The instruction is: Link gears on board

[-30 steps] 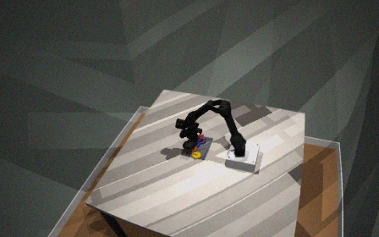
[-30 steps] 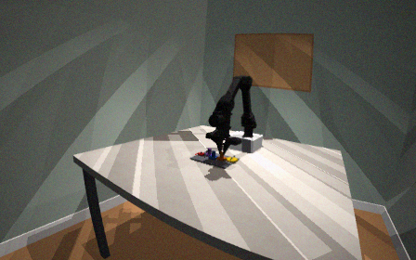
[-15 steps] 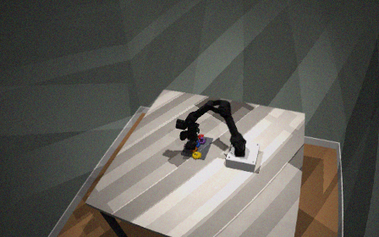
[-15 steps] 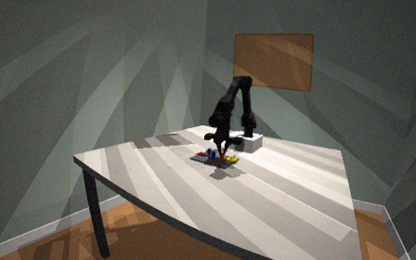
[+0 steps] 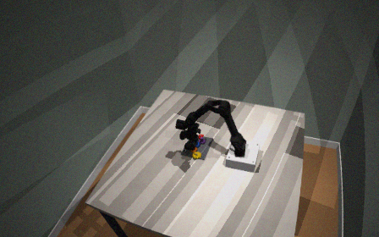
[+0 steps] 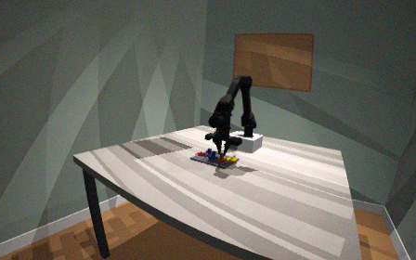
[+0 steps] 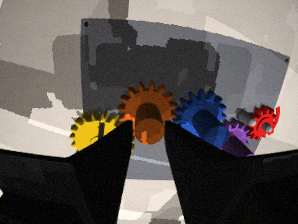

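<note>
The grey board (image 5: 206, 146) (image 6: 198, 159) (image 7: 102, 31) carries a row of gears. The yellow gear (image 5: 194, 155) (image 6: 234, 159) (image 7: 90, 136), with its black stripe, is at one end, beside the orange gear (image 6: 221, 159) (image 7: 149, 100). Then come the blue gear (image 6: 213, 155) (image 7: 200, 106), the purple gear (image 6: 209, 151) (image 7: 237, 130) and the red gear (image 6: 200, 153) (image 7: 265, 120). My gripper (image 7: 148, 125) is slightly open around the orange gear's upright handle, a fingertip close on each side. The fingers hide parts of the yellow, blue and purple gears. Exact tooth contact and seating cannot be told.
A bare grey peg (image 7: 245, 116) stands between the blue and red gears. The blue and purple handles stand up close to my right finger. The white robot base (image 5: 242, 160) (image 6: 252, 142) stands on the table (image 5: 162, 186) (image 6: 275, 200) beyond the board.
</note>
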